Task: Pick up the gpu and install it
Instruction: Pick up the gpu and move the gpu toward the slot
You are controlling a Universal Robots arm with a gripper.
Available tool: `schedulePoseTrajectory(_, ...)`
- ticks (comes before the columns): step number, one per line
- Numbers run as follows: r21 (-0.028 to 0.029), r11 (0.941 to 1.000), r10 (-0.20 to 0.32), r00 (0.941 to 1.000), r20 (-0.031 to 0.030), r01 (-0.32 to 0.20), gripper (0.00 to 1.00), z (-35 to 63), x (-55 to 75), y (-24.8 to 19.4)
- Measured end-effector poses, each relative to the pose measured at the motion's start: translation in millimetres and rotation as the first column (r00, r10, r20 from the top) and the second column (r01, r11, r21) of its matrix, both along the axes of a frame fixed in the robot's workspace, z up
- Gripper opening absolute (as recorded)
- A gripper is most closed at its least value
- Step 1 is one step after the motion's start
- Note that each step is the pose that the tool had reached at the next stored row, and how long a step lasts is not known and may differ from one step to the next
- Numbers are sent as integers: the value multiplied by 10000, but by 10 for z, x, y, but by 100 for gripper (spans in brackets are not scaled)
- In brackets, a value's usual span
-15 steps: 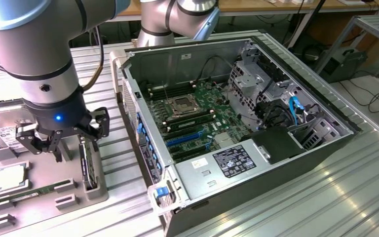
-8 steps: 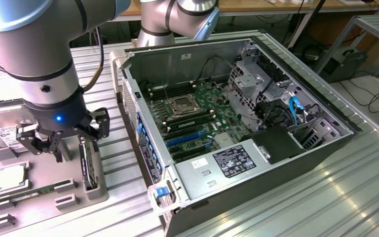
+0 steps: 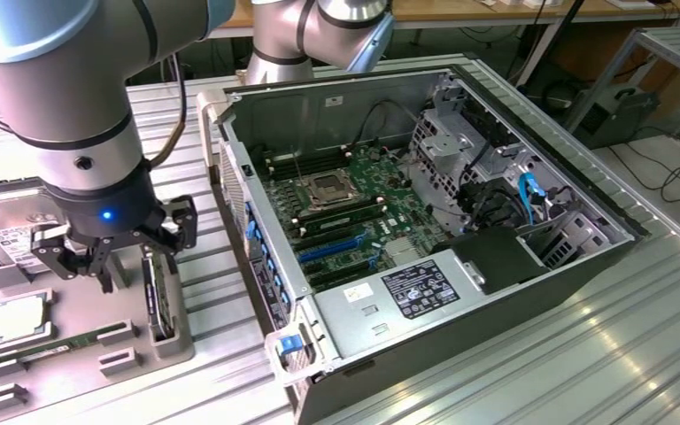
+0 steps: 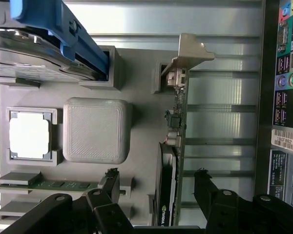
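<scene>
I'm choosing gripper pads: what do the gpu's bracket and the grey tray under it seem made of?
On the gpu, the bracket looks like bare sheet metal: thin, bent, dull silver sheen. The tray looks like matte grey plastic, possibly 3D-printed, judging by fine ribbed lines on its raised square block.

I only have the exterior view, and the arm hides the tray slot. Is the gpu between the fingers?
Observer: Yes. In the wrist view the gpu stands on edge in its tray slot, between the fingers of the open gripper.
Operator: Are they touching it?
Observer: No. There is a gap between the card and the finger on each side.
Operator: Which end are they at?
Observer: The end away from the silver bracket, beside the card's black part.
</scene>
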State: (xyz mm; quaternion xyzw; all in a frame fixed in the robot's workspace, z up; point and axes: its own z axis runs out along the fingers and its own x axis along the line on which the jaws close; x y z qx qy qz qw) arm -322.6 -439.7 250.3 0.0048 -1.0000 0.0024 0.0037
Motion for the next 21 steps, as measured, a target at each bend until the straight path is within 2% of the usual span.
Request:
schedulePoseTrajectory(4, 0, 10000, -8, 10000, 0, 8, 72, -29, 24, 0)
schedulePoseTrajectory(13, 0, 9997, -231, 9997, 0, 231, 72, -164, 26, -1)
schedulePoseTrajectory(14, -1, 9997, -259, 9997, 0, 259, 58, -234, 30, -8)
schedulePoseTrajectory(15, -1, 9996, -266, 9996, -1, 266, 51, -260, 37, -12)
schedulePoseTrajectory(16, -1, 9996, -267, 9996, -2, 267, 31, -264, 43, -12)
schedulePoseTrajectory(18, 0, 9996, -266, 9996, 0, 266, 27, -264, 43, -12)
schedulePoseTrajectory(19, 0, 9996, -267, 9996, 0, 267, 27, -191, 43, -12)
schedulePoseTrajectory(20, -1, 9996, -267, 9996, -1, 267, 27, -48, 43, -12)
schedulePoseTrajectory(21, 1, 9996, -266, 9996, 1, 266, 27, 2, 44, -12)
